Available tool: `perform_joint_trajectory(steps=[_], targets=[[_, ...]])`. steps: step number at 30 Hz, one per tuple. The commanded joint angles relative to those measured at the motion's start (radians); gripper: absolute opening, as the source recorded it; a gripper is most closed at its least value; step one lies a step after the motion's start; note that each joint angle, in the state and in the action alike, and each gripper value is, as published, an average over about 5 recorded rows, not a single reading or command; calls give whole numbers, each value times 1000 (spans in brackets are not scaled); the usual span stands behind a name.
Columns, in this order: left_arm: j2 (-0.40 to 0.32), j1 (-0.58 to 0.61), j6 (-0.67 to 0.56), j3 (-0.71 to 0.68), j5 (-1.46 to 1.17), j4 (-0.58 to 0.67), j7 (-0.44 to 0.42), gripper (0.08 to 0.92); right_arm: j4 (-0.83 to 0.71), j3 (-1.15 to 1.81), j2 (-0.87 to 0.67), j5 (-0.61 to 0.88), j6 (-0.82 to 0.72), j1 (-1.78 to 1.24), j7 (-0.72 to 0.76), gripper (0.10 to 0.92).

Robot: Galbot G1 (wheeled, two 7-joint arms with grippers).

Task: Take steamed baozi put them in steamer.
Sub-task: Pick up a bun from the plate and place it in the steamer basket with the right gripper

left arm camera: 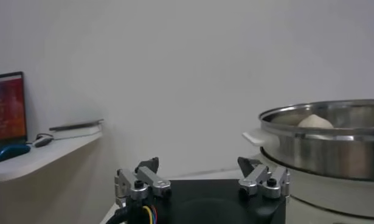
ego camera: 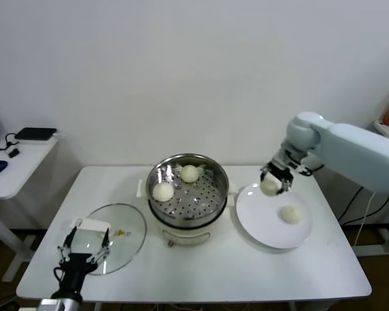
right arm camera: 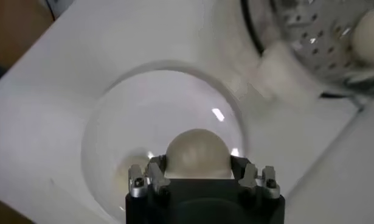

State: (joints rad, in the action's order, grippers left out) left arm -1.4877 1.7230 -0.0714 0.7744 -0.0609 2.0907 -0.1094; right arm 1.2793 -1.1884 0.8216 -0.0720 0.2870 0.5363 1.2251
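Observation:
The steamer stands mid-table on its white base and holds two baozi. My right gripper is shut on a third baozi and holds it above the far left part of the white plate, right of the steamer. In the right wrist view this baozi sits between the fingers, over the plate. A fourth baozi lies on the plate. My left gripper is open and empty over the glass lid, left of the steamer.
The round glass lid lies flat at the table's front left. A side desk with a mouse and a dark device stands further left. A wall is close behind the table.

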Motion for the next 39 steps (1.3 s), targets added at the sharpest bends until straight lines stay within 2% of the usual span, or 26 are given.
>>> perform_joint_trajectory(steps=[1,9,19,39], targets=[[-1,2,3,-1,7,2,2,823,143,6,57,-66,176,216,-4,688],[-2,8,4,3,8,17,1,823,134,22,235,-65,168,194,-10,694],[21,17,12,11,8,26,0,823,45,22,482,-94,152,64,-13,696],[16,7,23,8,6,27,2,823,-22,-46,565,-98,121,-65,-21,696]])
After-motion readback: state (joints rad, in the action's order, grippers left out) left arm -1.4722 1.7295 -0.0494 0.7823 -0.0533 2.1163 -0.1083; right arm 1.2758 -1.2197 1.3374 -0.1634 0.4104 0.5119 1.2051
